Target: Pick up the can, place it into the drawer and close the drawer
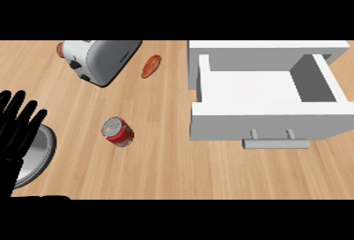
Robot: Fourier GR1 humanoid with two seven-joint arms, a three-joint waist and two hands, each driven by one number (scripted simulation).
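Table (166, 164): wooden, carrying everything.
Can (118, 131): centre-left, untouched.
Drawer (266, 101): right, open, nothing stowed.
Left hand (15, 136): left edge, fingers apart.
Remaining: every step.

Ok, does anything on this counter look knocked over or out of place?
Nothing looks spilled or damaged. The red can stands on the counter, apart from everything else. The white drawer is pulled open with nothing visible inside. The toaster sits at an angle to the counter's edge. The left hand rests open at the left edge.

One head view looks steeply down onto the counter (173, 173).
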